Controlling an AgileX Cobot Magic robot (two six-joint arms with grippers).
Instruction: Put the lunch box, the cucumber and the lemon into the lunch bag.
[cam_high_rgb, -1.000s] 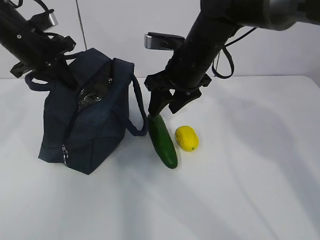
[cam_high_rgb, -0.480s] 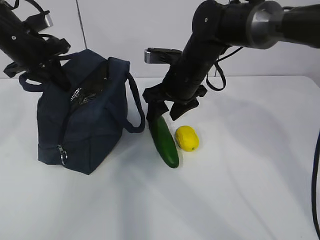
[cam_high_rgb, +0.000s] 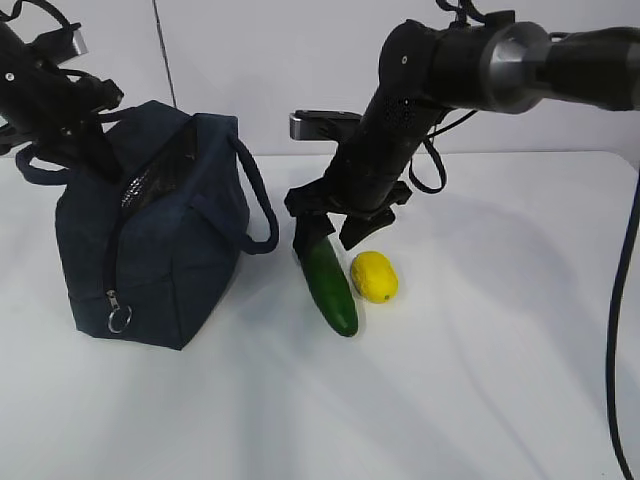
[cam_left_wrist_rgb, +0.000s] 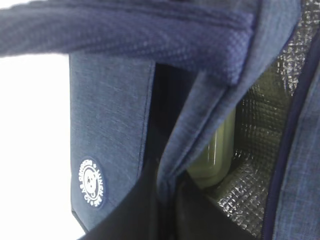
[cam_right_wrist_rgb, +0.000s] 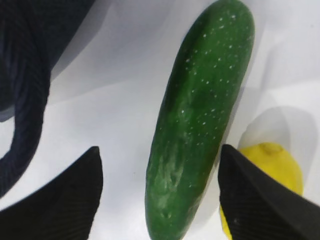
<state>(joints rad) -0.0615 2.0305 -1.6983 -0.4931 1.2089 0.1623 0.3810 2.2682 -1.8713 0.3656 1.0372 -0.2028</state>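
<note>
Cucumber step in hand: right gripper (cam_right_wrist_rgb: 160, 200), jaws spread wide, straddles the cucumber (cam_right_wrist_rgb: 197, 120), lemon (cam_right_wrist_rgb: 272, 167) just outside one finger; next, lower and clench, while the clenched left gripper (cam_high_rgb: 75, 130) grips the lunch bag (cam_high_rgb: 190, 250) rim.

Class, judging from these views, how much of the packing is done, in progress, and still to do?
Done: the lunch box sits inside the bag. In hand: the right gripper is open astride the cucumber, not yet gripping; the left gripper holds the bag open. Left: the cucumber and the lemon, both on the table.
</note>
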